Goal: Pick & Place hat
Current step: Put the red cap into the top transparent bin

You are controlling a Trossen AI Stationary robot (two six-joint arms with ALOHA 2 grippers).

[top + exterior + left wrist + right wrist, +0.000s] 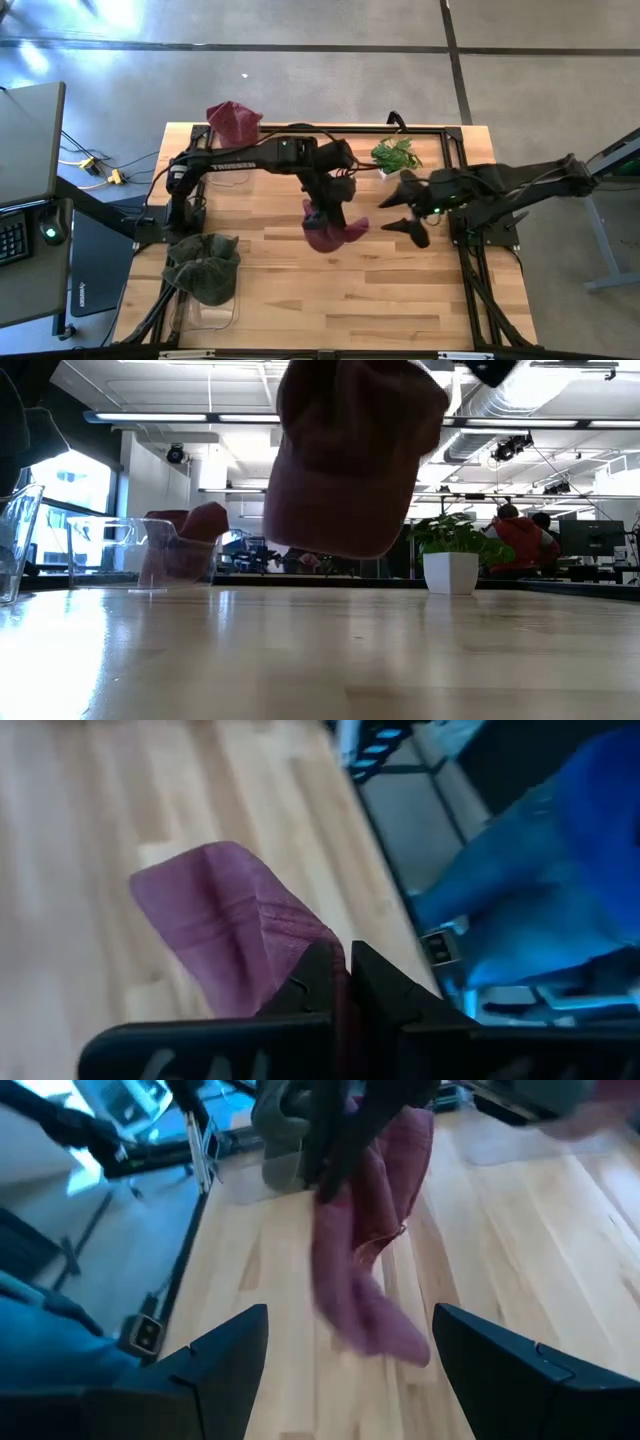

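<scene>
A maroon cap [333, 232] hangs over the middle of the table, held by my left gripper [322, 208], which is shut on it. It also shows in the low view [350, 460], the left wrist view [235, 925] and the right wrist view [365, 1250]. My right gripper [405, 212] is open and empty, a little to the right of the cap; its fingers [220, 1355] frame the cap from a distance. My left gripper pinches a fold of the cap's cloth [318, 942] between its two shut fingers, coming from above. The cap hangs below the fingers, lifted clear of the table, and droops slack.
A second maroon cap [233, 120] sits in a clear container at the far left corner. A dark green cap [203, 266] lies on a clear container at the near left. A potted plant [396, 155] stands at the far right. People sit beyond the table [515, 535].
</scene>
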